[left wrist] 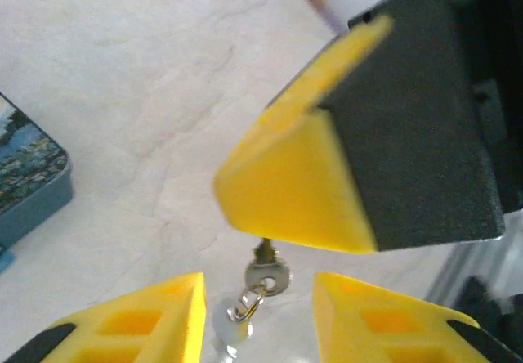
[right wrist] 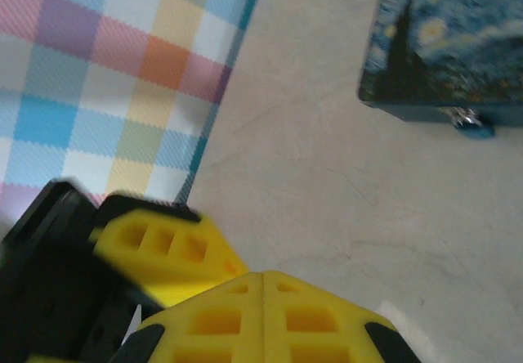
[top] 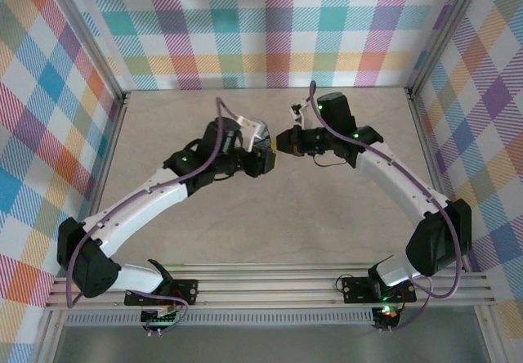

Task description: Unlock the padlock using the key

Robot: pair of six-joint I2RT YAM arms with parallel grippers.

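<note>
Hanging down from the tip of the right claw point(left wrist: 278, 208), the key point(left wrist: 266, 273) is showing in the middle of the left wrist view. The right claw's two yellow fingers point(right wrist: 319, 322) are pressing tight together, and they are pinching the top of the key. A small silver ring point(left wrist: 243, 304) is dangling from the key.

The left claw point(left wrist: 257, 298) is hanging just below, with its yellow fingers point(left wrist: 155, 318) spreading apart, one on each side of the ring. They are not gripping anything.

From above, both arms are reaching in over the table point(top: 204, 232), and the two claws are meeting tip to tip near its middle.

The padlock point(right wrist: 471, 125) is sitting right up against the side of the dark-blue box point(right wrist: 441, 36) with the swirly night-sky painting on its lid. It is looking like a tiny blue blob with a shiny bit. I cannot tell whether it is lying on the table or hanging on the box. It is well apart from both claws. A checked wall point(right wrist: 98, 69) in many colours is standing beside the table.
</note>
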